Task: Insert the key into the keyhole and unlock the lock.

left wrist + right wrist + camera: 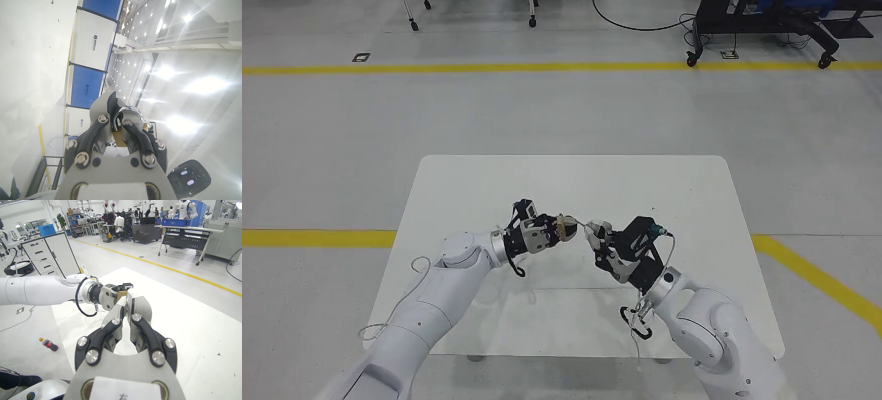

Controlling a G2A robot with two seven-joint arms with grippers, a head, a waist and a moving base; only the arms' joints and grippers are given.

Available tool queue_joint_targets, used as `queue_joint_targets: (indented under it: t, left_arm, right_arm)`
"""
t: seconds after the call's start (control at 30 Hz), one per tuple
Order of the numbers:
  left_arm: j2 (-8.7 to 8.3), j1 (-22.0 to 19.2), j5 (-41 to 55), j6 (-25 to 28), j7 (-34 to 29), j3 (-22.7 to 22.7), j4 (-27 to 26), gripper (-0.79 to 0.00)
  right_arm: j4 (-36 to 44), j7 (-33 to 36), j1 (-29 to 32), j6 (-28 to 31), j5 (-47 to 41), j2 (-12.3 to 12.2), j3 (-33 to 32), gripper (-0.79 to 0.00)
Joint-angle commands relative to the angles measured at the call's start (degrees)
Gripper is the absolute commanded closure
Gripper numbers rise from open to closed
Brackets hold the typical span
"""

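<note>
Two white robot arms are meeting above the middle of a smooth white table with rounded corners. The left gripper is clamping its pale grey fingers, narrowly parted, on the lock, a small block-shaped body of matte brass. The lock's curved shackle, polished chrome that is throwing back the ceiling lights, is arching out between the fingertips. The lock is hanging in the air over the tabletop.

Facing it, the right gripper is pinching the key by its flat, rounded, silvery metal head, its fingers almost closed with just the thin head between the pads. The key's head is sitting just beside the brass body. The blade is hiding behind the fingertips, so whether it is inside the keyhole cannot be told.

Black curved links with shiny round rivets are joining each gripper's fingers to its grey palm. On the glossy pale floor beside the table, a dark plastic bottle with a yellow cap is standing upright. A yellow line is running across the floor beyond the table.
</note>
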State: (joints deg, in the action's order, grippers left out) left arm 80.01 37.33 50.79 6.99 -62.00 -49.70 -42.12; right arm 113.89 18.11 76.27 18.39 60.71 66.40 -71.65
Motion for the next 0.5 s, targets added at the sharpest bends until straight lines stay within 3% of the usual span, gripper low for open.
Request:
queue_joint_targets:
  t: [0.0,0.17,0.33,0.47]
  left_arm:
    - [0.00,0.0,0.0,0.0,0.0,0.0,0.0,0.000]
    - [0.00,0.0,0.0,0.0,0.0,0.0,0.0,0.000]
    - [0.00,0.0,0.0,0.0,0.0,0.0,0.0,0.000]
    - [0.00,0.0,0.0,0.0,0.0,0.0,0.0,0.000]
  right_arm:
    - [0.0,0.0,0.0,0.0,0.0,0.0,0.0,0.000]
    - [-0.4,-0.1,0.7,-2.3,-2.7,0.1,-0.6,0.000]
    - [-0.1,8.5,0.6,-7.5,-33.1,0.5,-6.0,0.000]
    - [-2.7,24.7,-1.2,-18.4,-61.5,0.3,-10.2,0.000]
